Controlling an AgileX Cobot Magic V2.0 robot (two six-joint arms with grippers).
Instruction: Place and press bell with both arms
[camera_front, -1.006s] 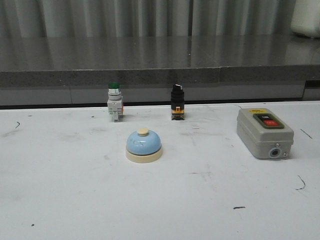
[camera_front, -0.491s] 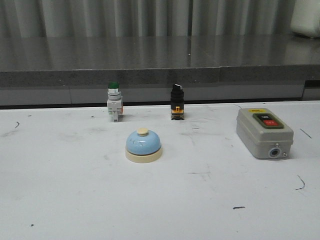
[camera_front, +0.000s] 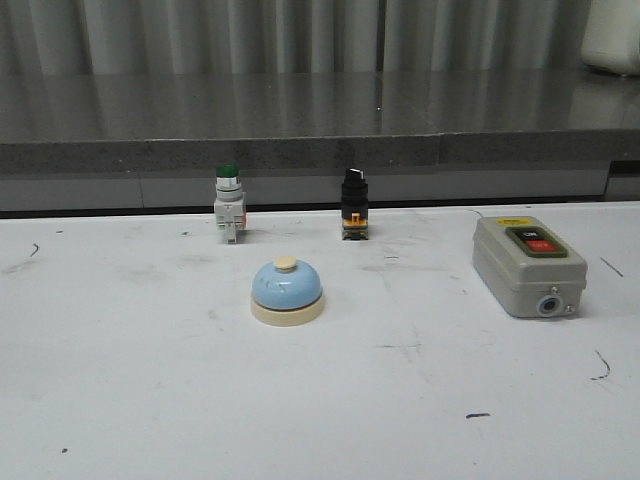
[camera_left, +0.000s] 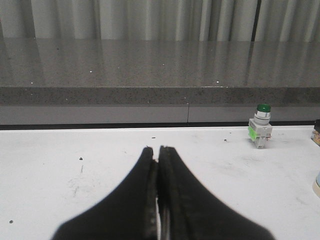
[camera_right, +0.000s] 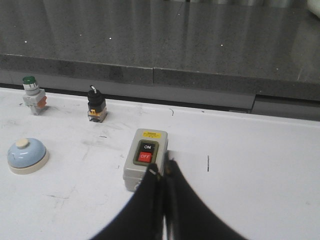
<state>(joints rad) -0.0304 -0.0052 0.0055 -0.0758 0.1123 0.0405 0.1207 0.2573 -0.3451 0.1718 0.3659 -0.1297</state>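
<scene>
The light-blue bell (camera_front: 287, 290) with cream base and cream button stands upright on the white table, left of centre in the front view. It also shows in the right wrist view (camera_right: 27, 155), and its edge shows in the left wrist view (camera_left: 317, 183). My left gripper (camera_left: 156, 150) is shut and empty, well apart from the bell. My right gripper (camera_right: 162, 170) is shut and empty, well apart from the grey switch box. Neither arm shows in the front view.
A green-capped pushbutton (camera_front: 229, 214) and a black selector switch (camera_front: 354, 215) stand at the table's back edge. A grey switch box (camera_front: 528, 264) with ON and red OFF buttons lies at the right. A dark stone ledge (camera_front: 320, 140) runs behind the table.
</scene>
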